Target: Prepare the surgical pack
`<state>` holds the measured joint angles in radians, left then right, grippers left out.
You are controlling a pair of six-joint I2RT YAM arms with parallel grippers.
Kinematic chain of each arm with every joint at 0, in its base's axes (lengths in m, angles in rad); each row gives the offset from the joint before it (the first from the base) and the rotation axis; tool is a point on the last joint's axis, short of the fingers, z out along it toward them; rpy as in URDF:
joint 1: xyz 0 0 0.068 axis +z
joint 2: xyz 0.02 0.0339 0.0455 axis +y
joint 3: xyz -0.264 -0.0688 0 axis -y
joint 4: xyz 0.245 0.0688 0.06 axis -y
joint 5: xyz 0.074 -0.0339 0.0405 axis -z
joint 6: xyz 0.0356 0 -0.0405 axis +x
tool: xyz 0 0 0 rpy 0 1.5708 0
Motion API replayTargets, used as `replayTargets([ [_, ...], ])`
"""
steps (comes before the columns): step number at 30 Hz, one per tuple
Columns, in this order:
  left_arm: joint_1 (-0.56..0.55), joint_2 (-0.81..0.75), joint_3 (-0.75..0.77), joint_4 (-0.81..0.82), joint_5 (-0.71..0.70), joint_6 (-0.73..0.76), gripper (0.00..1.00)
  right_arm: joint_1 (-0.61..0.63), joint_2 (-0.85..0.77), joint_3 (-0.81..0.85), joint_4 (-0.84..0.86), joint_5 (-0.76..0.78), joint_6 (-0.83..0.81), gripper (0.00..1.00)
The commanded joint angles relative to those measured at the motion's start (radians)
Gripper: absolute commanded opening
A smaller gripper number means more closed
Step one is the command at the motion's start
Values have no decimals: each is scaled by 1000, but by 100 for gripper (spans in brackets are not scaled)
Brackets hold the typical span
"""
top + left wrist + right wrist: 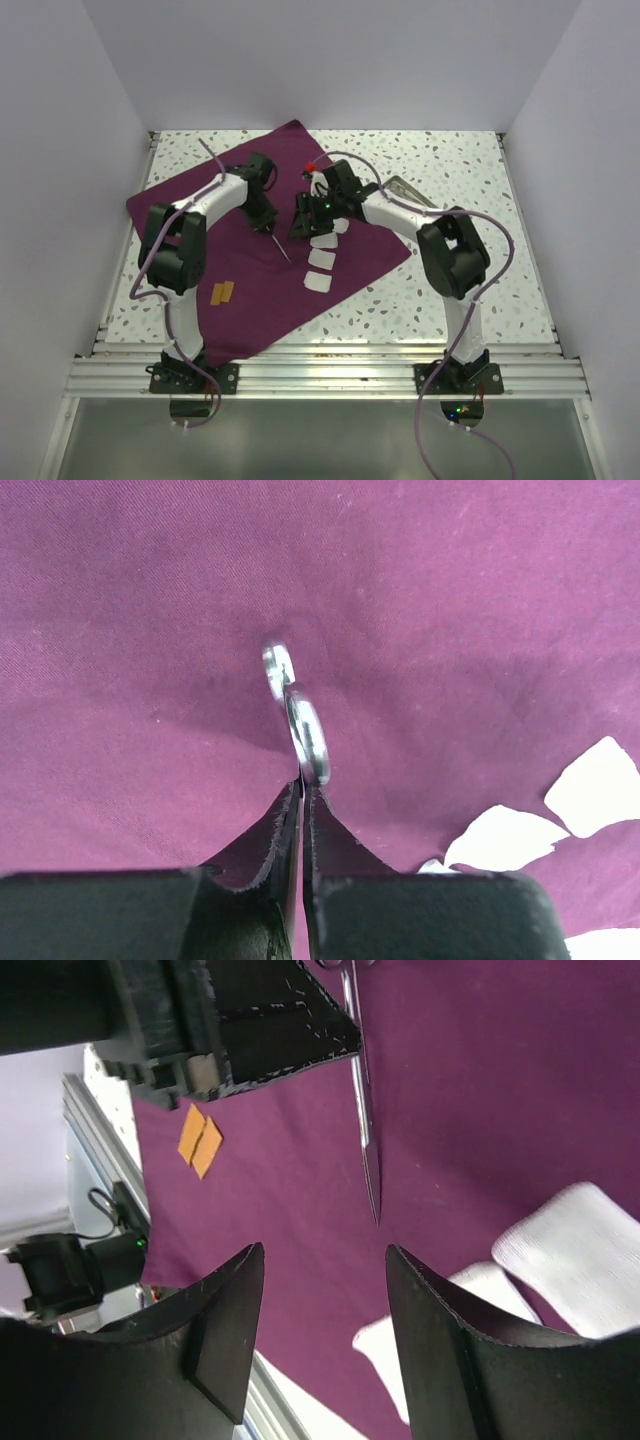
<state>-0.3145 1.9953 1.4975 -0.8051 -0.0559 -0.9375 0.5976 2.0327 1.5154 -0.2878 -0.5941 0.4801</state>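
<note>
Half done at best, seemingly: surgical pack [270,310] spread flat, unfolded, left-centre on table [450,160], gauze pads [322,260] and orange tab [222,292] laid on top; left gripper [302,780] pinched shut on ring of scissor-like instrument [305,735]; right gripper [325,1252] half-spread, empty, above it. Leaves folding undone.

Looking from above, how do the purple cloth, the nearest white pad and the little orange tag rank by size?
1. purple cloth, by far the largest.
2. nearest white pad.
3. orange tag, clearly smaller, less than half the pad's size.

You've got one purple cloth [262,295], four white gauze pads [322,260], one metal instrument [280,248], two orange strips [222,292], one grey tray [403,187].
</note>
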Motion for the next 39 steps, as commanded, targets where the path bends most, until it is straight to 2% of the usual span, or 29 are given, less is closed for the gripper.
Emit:
replayTargets([
  [1, 5, -49, -13, 43, 8, 25, 0, 33, 55, 81, 29, -16, -21, 56],
  [18, 14, -46, -33, 55, 21, 40, 0, 119, 202, 144, 68, 178, -120, 56],
  [25, 20, -49, -42, 63, 28, 46, 0, 143, 245, 183, 72, 238, -109, 50],
  [31, 31, -64, -16, 40, 5, 81, 0, 134, 181, 146, 62, 304, -100, 50],
  [32, 31, -61, -8, 26, -8, 82, 3, 130, 157, 152, 21, 316, -101, 50],
  [33, 31, -61, -2, 15, -15, 85, 23, 117, 143, 161, -9, 323, -107, 50],
  [36, 28, -56, 4, -9, -13, 69, 45, 97, 58, 167, -96, 372, -144, 52],
  [39, 14, -52, 7, -25, -10, 48, 49, 59, -46, 167, -197, 442, -156, 54],
])
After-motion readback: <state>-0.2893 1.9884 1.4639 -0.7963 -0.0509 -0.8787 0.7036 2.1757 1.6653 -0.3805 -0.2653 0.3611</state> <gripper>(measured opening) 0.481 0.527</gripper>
